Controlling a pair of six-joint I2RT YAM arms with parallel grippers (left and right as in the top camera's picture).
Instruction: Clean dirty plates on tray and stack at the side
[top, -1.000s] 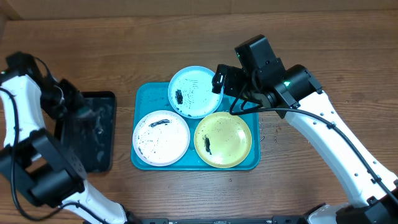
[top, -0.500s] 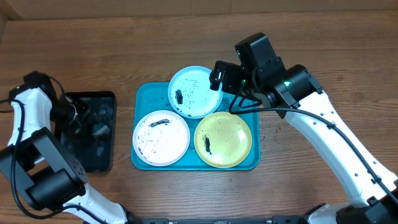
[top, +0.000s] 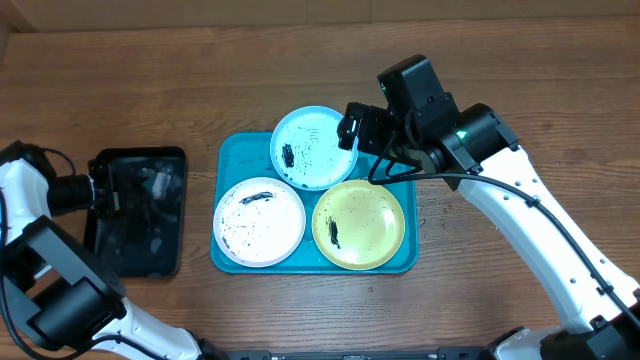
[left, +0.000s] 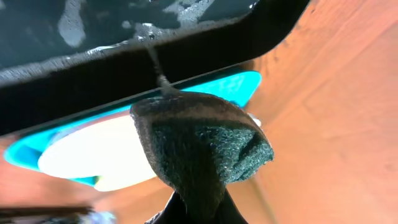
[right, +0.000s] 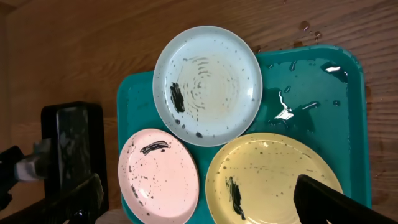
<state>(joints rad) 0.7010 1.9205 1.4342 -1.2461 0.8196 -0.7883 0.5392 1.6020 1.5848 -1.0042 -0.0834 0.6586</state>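
The left gripper (top: 98, 190) is shut tight on a dark green sponge (left: 199, 146) over the wet black tray (top: 140, 235). Next comes the big turquoise tray (top: 232, 160) with three dirty plates on it: the white plate (top: 258, 221), the light blue plate (top: 315, 147) and the yellow-green plate (top: 358, 225). The right gripper (top: 352, 128) hangs over the light blue plate's right edge, wide open and holding nothing.

Left gripper (top: 108, 192), sponge (left: 199, 146) now over black tray

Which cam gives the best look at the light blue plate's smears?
Right wrist: light blue plate whole, smears clear. Overhead: right claw covers its right edge. Left wrist: only a pale plate sliver, cannot tell which.
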